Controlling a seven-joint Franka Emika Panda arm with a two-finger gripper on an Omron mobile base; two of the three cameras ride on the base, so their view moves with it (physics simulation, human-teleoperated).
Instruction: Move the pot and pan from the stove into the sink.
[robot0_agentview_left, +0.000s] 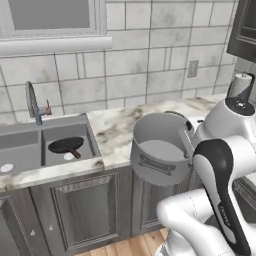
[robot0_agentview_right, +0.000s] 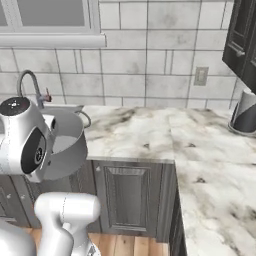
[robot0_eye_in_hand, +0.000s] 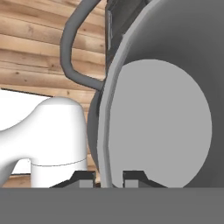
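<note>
The grey metal pot (robot0_agentview_left: 160, 150) hangs tilted in the air at the counter's front edge, to the right of the sink (robot0_agentview_left: 20, 140). My gripper (robot0_eye_in_hand: 108, 179) is shut on the pot's rim, with one fingertip inside the wall and one outside. In the right base view the pot (robot0_agentview_right: 67, 145) sits just behind my arm's wrist, its loop handle sticking up. The black pan (robot0_agentview_left: 66, 145) lies in the sink's right basin with its brown handle pointing forward. The stove is out of view.
An arched faucet (robot0_agentview_left: 32, 102) stands behind the sink. Marble counter (robot0_agentview_right: 150, 132) runs right and turns toward me. A paper towel roll (robot0_agentview_right: 246, 112) stands at the far right under dark wall cabinets (robot0_agentview_right: 242, 35). Grey cabinet doors (robot0_agentview_left: 82, 210) lie below.
</note>
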